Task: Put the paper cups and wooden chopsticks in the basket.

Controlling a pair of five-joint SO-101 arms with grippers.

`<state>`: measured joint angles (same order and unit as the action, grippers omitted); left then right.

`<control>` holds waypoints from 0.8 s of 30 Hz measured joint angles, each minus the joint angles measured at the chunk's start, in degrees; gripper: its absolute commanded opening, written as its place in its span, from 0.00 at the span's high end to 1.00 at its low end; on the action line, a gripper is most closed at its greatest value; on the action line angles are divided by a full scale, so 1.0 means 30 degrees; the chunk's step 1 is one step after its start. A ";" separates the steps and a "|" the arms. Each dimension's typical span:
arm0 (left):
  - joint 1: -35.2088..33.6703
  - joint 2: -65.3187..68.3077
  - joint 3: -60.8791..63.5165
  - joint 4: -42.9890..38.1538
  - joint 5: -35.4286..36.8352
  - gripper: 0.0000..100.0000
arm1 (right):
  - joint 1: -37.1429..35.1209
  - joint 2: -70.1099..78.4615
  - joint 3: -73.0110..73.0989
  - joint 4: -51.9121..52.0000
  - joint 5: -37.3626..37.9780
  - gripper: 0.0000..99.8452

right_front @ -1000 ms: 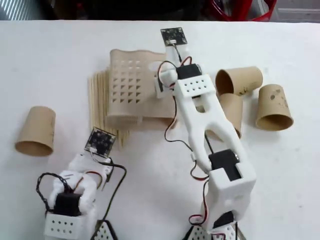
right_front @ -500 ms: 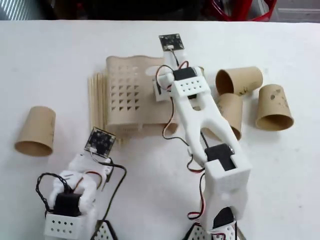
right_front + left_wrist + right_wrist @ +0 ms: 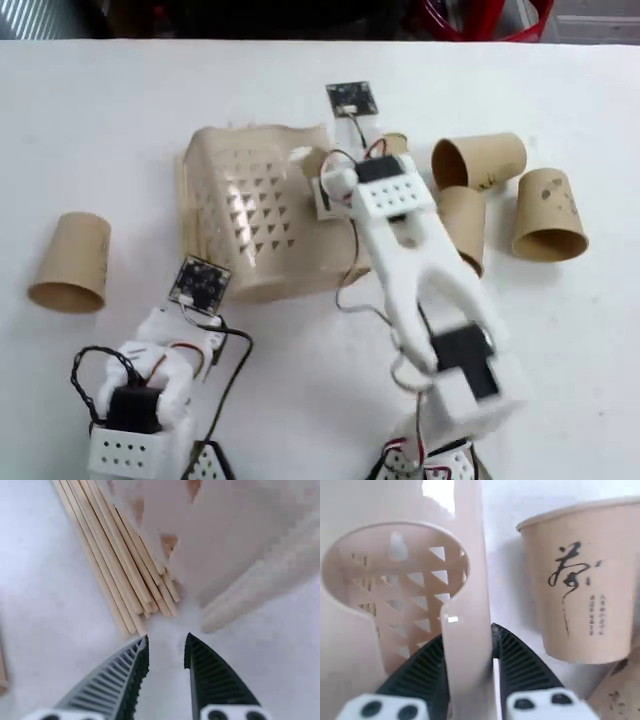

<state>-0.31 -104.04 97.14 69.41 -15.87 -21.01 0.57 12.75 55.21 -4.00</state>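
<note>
Right gripper [image 3: 466,632] — pinched onto basket [image 3: 250,210] wall by the handle hole, basket tipped mid-table | looks light, thin, flexy — rim's the hold | left gripper [image 3: 166,636] slightly parted, empty, just short of chopsticks [image 3: 112,565]

Beige basket [image 3: 250,215] tilted beside wooden chopsticks [image 3: 115,565]; brown paper cups [image 3: 478,160] lie scattered.

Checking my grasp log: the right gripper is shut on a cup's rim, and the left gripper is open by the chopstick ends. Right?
Not quite. The right gripper is shut on the basket wall, not a cup's rim, as the right wrist view shows; the cup sits beside it. The left gripper is open by the chopsticks, as you said.
</note>
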 measured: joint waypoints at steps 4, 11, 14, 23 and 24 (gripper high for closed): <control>0.0000 0.0000 0.0000 0.0000 0.0000 0.87 | 0.0029 -0.5773 0.3370 -0.0733 0.0000 0.98; -0.0029 -0.0088 0.0000 0.0000 0.0059 0.87 | 0.0352 -1.4447 0.8557 -0.2227 0.0000 0.98; 0.0000 -0.0234 0.0000 0.0000 0.0029 0.87 | 0.0879 -1.7817 1.1897 -0.4454 0.0000 0.98; 0.0000 -0.0029 0.0000 0.0000 0.0000 0.87 | 0.2637 -2.3092 1.9956 -1.1897 0.0029 0.98; 0.0029 -0.0029 0.0000 0.0000 0.0000 0.87 | 0.2842 -2.3209 2.0103 -1.2220 0.0029 0.98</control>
<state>-0.22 -104.13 97.14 69.41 -15.87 -12.48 -69.05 73.05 18.55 -3.91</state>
